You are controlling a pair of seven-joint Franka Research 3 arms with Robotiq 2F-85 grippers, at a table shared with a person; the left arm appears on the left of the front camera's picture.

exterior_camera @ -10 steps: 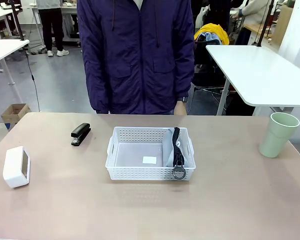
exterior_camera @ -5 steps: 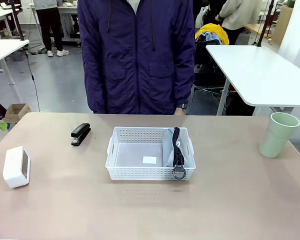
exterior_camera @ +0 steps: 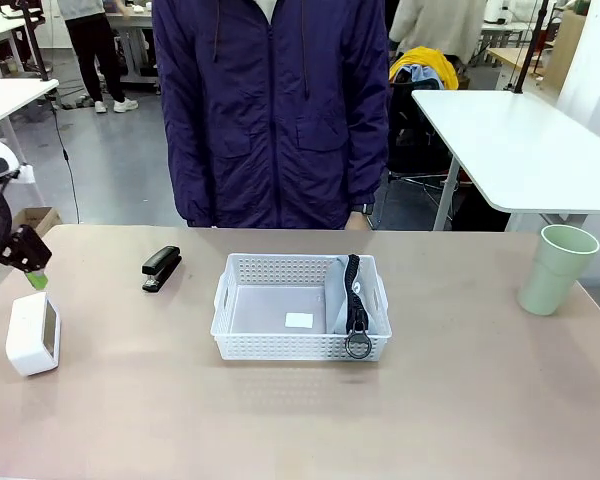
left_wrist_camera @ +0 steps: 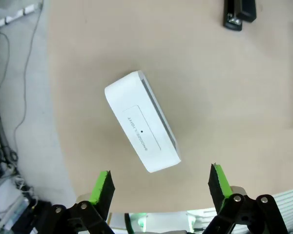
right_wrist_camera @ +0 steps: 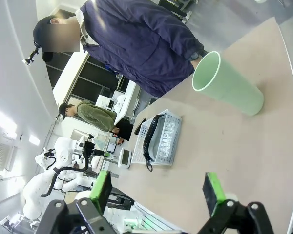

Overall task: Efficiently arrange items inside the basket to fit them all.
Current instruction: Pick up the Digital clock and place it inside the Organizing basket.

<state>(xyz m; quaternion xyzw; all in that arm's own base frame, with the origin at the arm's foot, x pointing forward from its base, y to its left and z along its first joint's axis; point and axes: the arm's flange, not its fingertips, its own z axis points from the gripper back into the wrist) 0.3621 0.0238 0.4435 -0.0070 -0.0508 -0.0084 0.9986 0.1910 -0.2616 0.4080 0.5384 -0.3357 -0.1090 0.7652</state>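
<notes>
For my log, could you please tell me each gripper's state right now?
Left gripper: open, holding nothing, above the white box.
Right gripper: open, holding nothing.

The left gripper [left_wrist_camera: 161, 183] is black, and its fingers [left_wrist_camera: 101, 187] carry bright green pads. Just beyond them lies the white box [left_wrist_camera: 142, 127] with small grey print, on a pinkish-beige table [left_wrist_camera: 210, 87]. Farther beyond is the black stapler [left_wrist_camera: 239, 9]. The right gripper [right_wrist_camera: 157, 187] has the same colours, and beyond its fingers is the pale green cup [right_wrist_camera: 229, 85]. The basket [exterior_camera: 300, 345] is white with a lattice of small holes. The pouch [exterior_camera: 340, 298] is grey, and its strap [exterior_camera: 354, 285] is black.
</notes>
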